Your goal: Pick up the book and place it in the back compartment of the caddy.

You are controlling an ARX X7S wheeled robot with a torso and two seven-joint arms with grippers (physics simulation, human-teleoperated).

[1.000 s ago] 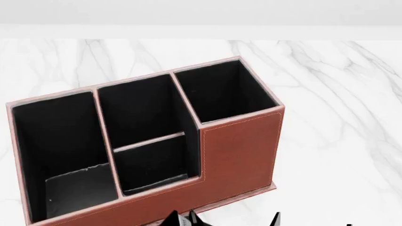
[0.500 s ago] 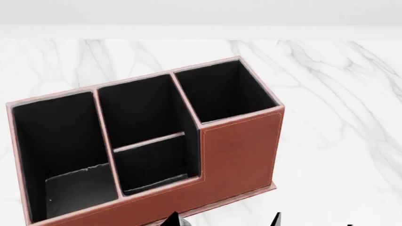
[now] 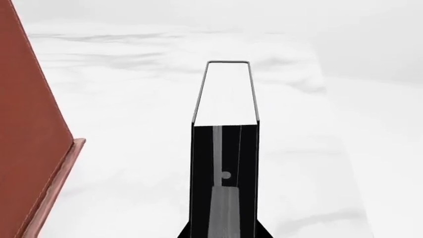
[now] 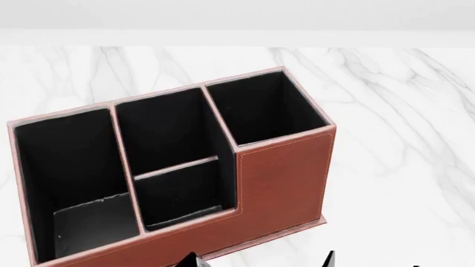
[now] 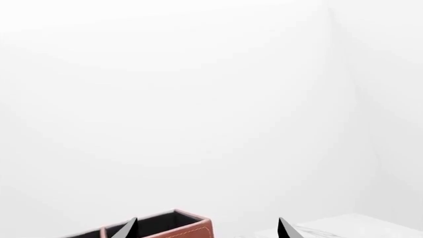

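In the left wrist view, the thick black hardback book (image 3: 225, 91) stands straight out from the left tool (image 3: 225, 148). Its white page edges are framed by thin black covers. The tool appears pressed together on the book's near end, though the fingers themselves are hard to pick out from the dark covers. The book hangs above the white marbled bench (image 3: 132, 74), beside the outer wall of the reddish-brown leather caddy (image 3: 33, 124) and clear of it.

In the head view, a black sliver (image 4: 189, 260) at the lower edge has slid leftward and sunk lower over the past second. I cannot tell whether it is book or tool. I read this as repositioning in front of the caddy's low wall, not yet a lift over it. All four cells show only black lining. The back compartment (image 4: 182, 192), the tall cell at the caddy's right end, is empty, so placing is still to come.

In the right wrist view, the right tool (image 5: 206, 229) is spread, pinching nothing, with the caddy's tall end cell (image 5: 165, 225) showing between its tips.
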